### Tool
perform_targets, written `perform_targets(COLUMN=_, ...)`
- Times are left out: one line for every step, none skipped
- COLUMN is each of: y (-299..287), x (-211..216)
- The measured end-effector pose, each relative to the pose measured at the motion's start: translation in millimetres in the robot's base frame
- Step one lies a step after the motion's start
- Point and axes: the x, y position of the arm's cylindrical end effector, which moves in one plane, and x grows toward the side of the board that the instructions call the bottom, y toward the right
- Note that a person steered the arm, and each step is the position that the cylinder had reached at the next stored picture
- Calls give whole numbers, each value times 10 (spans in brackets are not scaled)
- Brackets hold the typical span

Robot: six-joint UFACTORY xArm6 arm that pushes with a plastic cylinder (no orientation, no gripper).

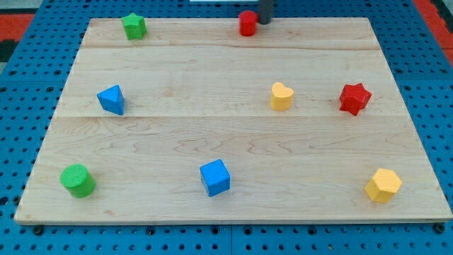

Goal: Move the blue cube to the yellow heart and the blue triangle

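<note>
The blue cube [215, 177] sits near the view's bottom, about mid-width of the wooden board [226, 78]. The yellow heart [281, 95] stands up and to the right of it, at mid-height. The blue triangle [112, 99] lies at the view's left, at mid-height. My tip [264, 21] shows at the view's top edge, just right of the red cylinder [247, 23], far from the blue cube.
A green star [134, 26] sits at the top left. A green cylinder [78, 180] stands at the bottom left. A red star [354, 98] lies right of the yellow heart. A yellow hexagon [383, 185] sits at the bottom right. Blue pegboard surrounds the board.
</note>
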Motion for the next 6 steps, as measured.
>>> perform_targets(y=-819, x=-1)
perform_targets(y=-988, x=135)
perform_targets(y=-990, x=641)
perform_targets(y=-1127, x=782)
perform_targets(y=-1195, x=769)
perform_targets(y=-1612, x=793)
